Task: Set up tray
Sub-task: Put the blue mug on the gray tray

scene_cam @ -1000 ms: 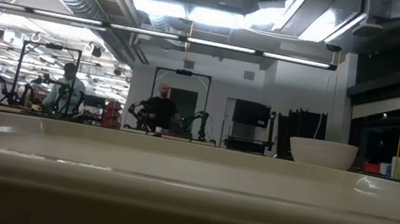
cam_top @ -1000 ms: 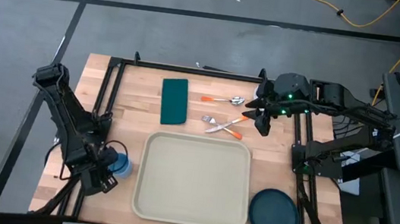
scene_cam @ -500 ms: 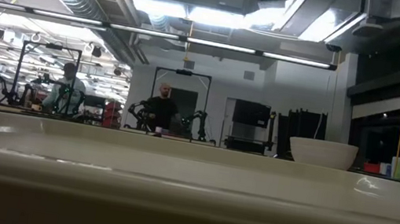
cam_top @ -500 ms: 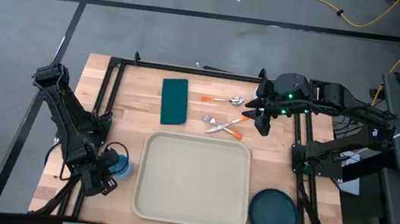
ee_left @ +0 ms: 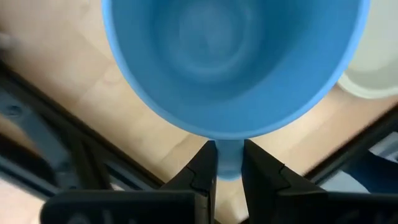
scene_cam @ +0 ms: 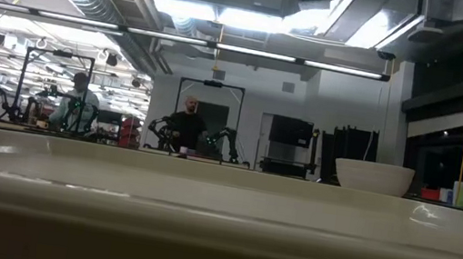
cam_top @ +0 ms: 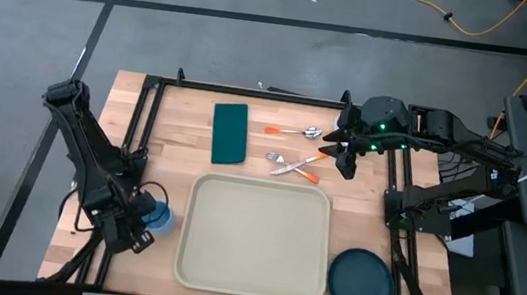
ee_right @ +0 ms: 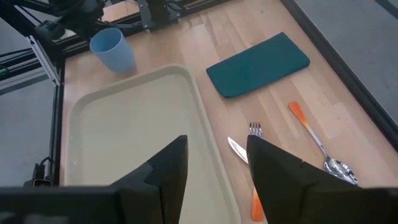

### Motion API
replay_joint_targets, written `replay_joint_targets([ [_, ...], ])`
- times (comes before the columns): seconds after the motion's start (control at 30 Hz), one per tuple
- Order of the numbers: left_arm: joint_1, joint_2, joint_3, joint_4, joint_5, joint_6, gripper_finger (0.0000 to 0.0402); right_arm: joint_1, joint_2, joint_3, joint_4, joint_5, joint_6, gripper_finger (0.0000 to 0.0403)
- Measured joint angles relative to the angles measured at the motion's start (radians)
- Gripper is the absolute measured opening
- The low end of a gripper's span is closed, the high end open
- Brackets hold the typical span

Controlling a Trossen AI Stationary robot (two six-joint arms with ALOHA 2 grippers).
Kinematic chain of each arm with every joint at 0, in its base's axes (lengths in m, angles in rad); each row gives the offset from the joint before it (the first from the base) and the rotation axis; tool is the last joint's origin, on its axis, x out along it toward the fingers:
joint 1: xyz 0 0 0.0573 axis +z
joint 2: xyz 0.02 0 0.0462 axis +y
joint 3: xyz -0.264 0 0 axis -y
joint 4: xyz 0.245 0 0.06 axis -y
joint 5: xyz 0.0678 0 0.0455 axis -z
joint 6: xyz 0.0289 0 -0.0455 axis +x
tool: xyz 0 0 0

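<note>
The large cream rectangular plastic tray (cam_top: 254,237) with rounded corners lies in the lower middle of the high view, on the light wooden table (cam_top: 183,148); nothing sits on it. At the lower left of that view the left gripper (cam_top: 145,226) is clamped on the handle of a light blue plastic cup (cam_top: 159,217), which is held just off the table beside the tray's left edge. In the left wrist view its two dark fingers (ee_left: 202,171) pinch the handle of the cup between them.

The right gripper (cam_top: 344,157) hangs at the upper right of the high view, fingers parted and holding nothing, above the table's right side. Just to its left lie a fork (cam_top: 282,158), a knife (cam_top: 299,164) and a spoon (cam_top: 298,131), each with an orange handle. A dark green rectangular napkin (cam_top: 230,132) lies above the tray's upper left corner. A round dark teal plate (cam_top: 361,283) rests at the lower right, just beside the tray's corner.

In the low view the tray's rim fills the lower half, with a white bowl (scene_cam: 373,176) and two people (scene_cam: 186,125) in the room beyond.
</note>
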Motion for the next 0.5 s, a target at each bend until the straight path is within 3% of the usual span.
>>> replay_joint_targets([
  [0.2, 0.014, -0.061, 0.027, -0.123, -0.080, 0.019, 0.0039, 0.000, 0.000, 0.000, 0.000, 0.000, -0.003, 0.0170],
  [0.33, 0.068, -0.103, 0.030, -0.140, -0.133, 0.139, 0.0039, 0.000, 0.000, 0.000, 0.001, 0.000, -0.002, 0.0170],
  [0.5, 0.184, -0.137, 0.029, -0.184, -0.124, 0.332, 0.0038, 0.000, 0.000, 0.000, 0.018, 0.000, 0.003, 0.0170],
])
